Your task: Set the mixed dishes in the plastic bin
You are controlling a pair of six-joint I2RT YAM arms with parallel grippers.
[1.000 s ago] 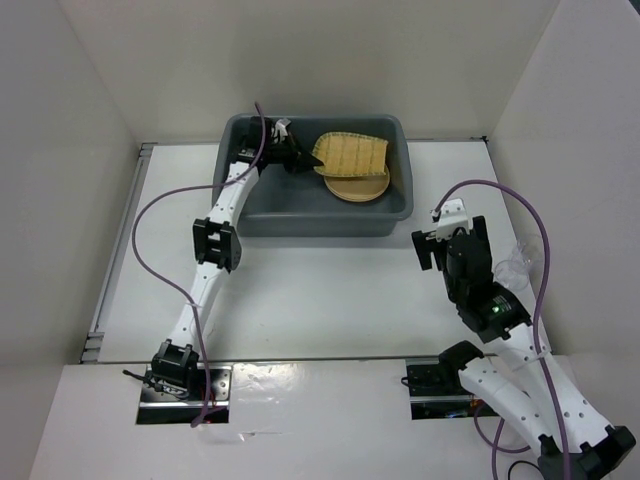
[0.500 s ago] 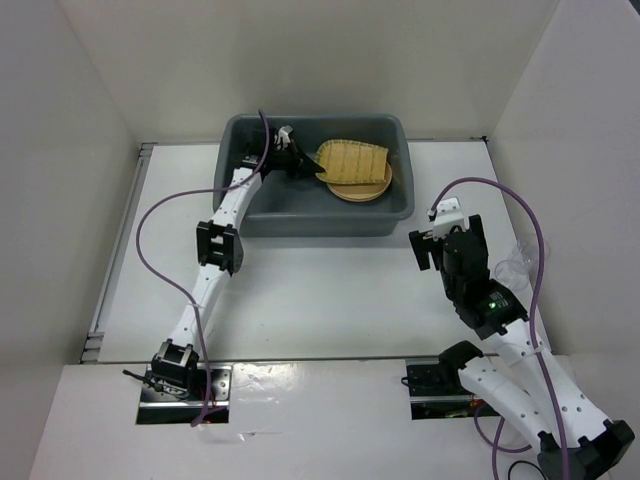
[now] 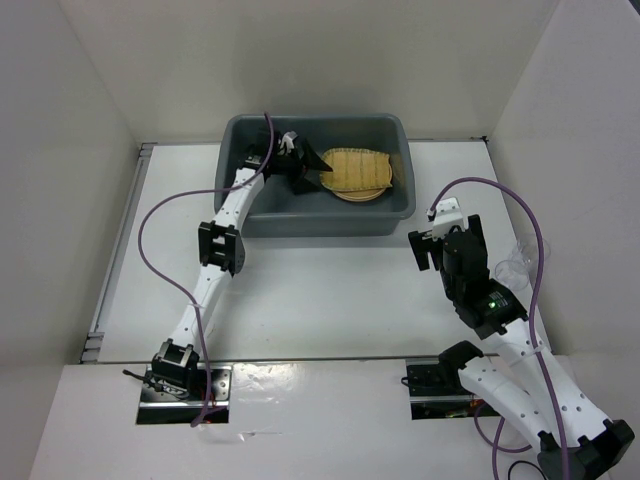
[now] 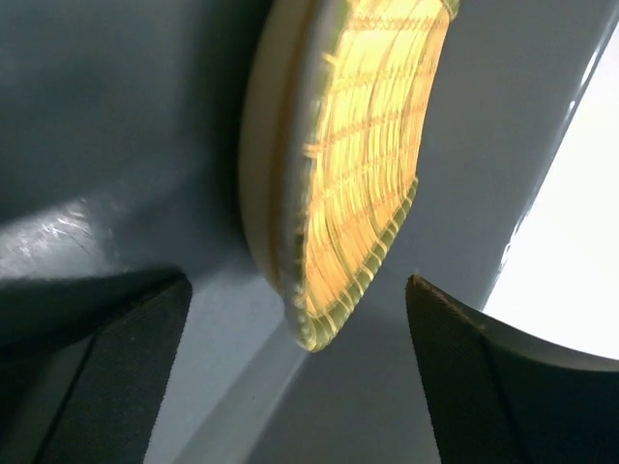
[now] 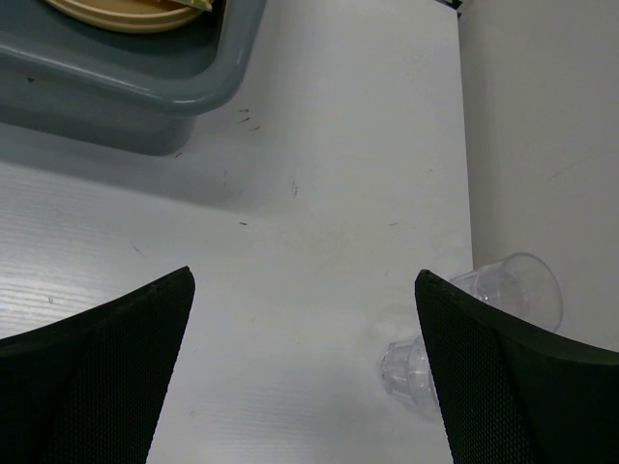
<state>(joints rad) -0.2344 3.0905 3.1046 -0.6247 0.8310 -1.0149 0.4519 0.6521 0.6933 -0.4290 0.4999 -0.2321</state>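
Counter: I am working over a white counter (image 3: 300,290) with pale walls (image 3: 100,90) on three sides. Both arms are bolted at its near edge.

Bin: the large dark grey rectangular plastic bin (image 3: 320,222), with rounded corners and a lipped rim, stands at the far side of the counter. My left claw is inside it. From my right claw it lies ahead and to the left, well apart, and only one corner shows in that wrist view.

Left arm: the white left arm (image 3: 215,245) stretches forward over the bin's near wall.

Right arm: the right arm (image 3: 480,300) is folded above the counter, right of the bin.

Left claw: the left claw (image 4: 298,319) has its fingers spread wide and grips nothing. There is a gap on either side of what lies between them.

Right claw: the right claw (image 5: 305,290) is also spread wide and holds nothing, with bare counter below it.

Tray: the tan woven bamboo-look tray (image 3: 360,168) is in the bin, directly ahead of the left claw. Its near end reaches in between the fingers without touching either.

Plate: a small round yellow-orange plate (image 3: 362,195) lies under the tray, just ahead of the left claw, on the bin floor. I cannot tell whether it is one plate or two stacked.

Cups: two small clear plastic cups are outside the bin, on the counter ahead and right of the right claw, partly behind its right finger and close to the side wall. I cannot tell whether they stand or lie tipped.
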